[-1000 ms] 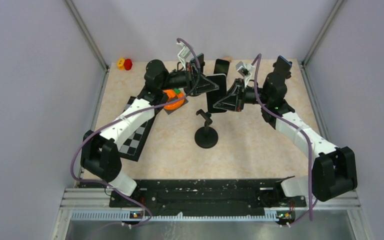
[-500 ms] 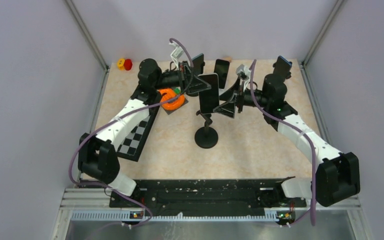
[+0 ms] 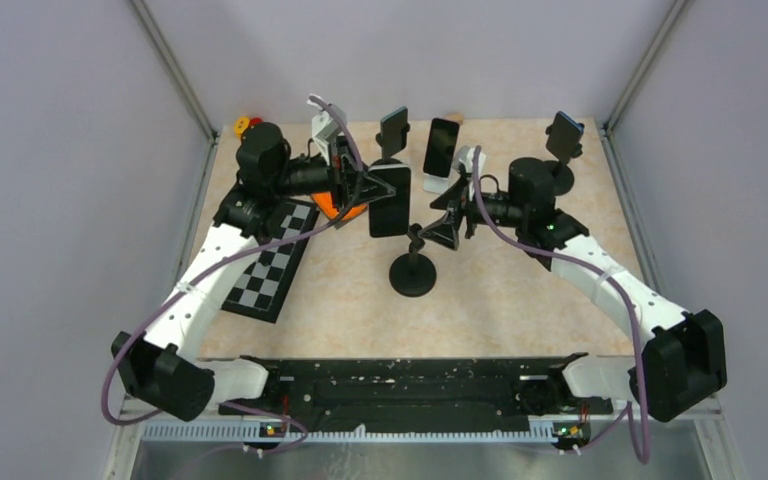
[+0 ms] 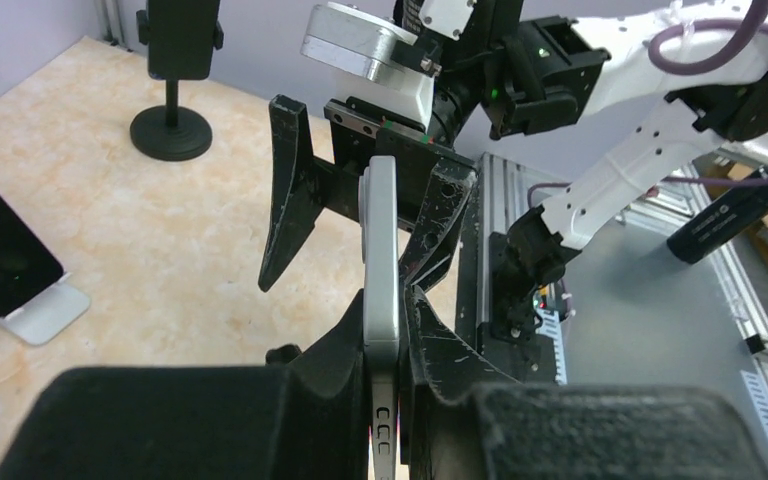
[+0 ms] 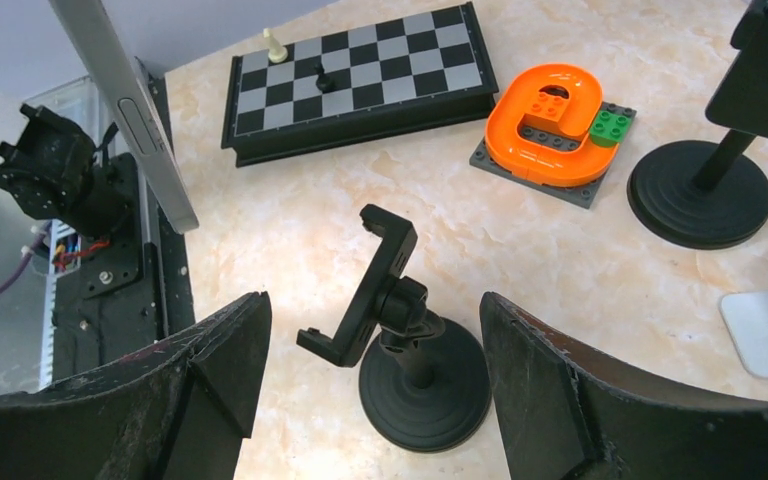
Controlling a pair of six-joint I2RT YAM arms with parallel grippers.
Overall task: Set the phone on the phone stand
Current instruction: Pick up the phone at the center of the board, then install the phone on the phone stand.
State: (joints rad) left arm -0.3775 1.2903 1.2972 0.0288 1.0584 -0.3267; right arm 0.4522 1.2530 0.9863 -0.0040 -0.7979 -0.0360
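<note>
Along the left edge of the beige marbled desk (image 3: pixel 520 290) lies a black-and-white folding chessboard (image 3: pixel 270 265), well clear of the work. Just right of it, the left hand (image 3: pixel 372 190) is clamped on the task's thing, a dark slab phone with a silver rim (image 3: pixel 390 210). The phone is held upright in the air, above and slightly left of the black phone stand with a round base and a tilted clip cradle (image 3: pixel 412 268), which sits near the middle of the desk. The phone and cradle are not yet touching, so the step in hand looks like the approach to seating. To do it well, the left arm should probably tilt the phone to match the cradle's lean. It should then bring the lower edge onto the bottom lip and slide the back flat against the cradle before letting go. A crooked entry could tip the light stand. To the right, the right hand (image 3: pixel 448 218) has its fingers spread wide, hovering close beside the cradle and gripping nothing. It seems well placed to brace the stem or base while the phone seats.
</note>
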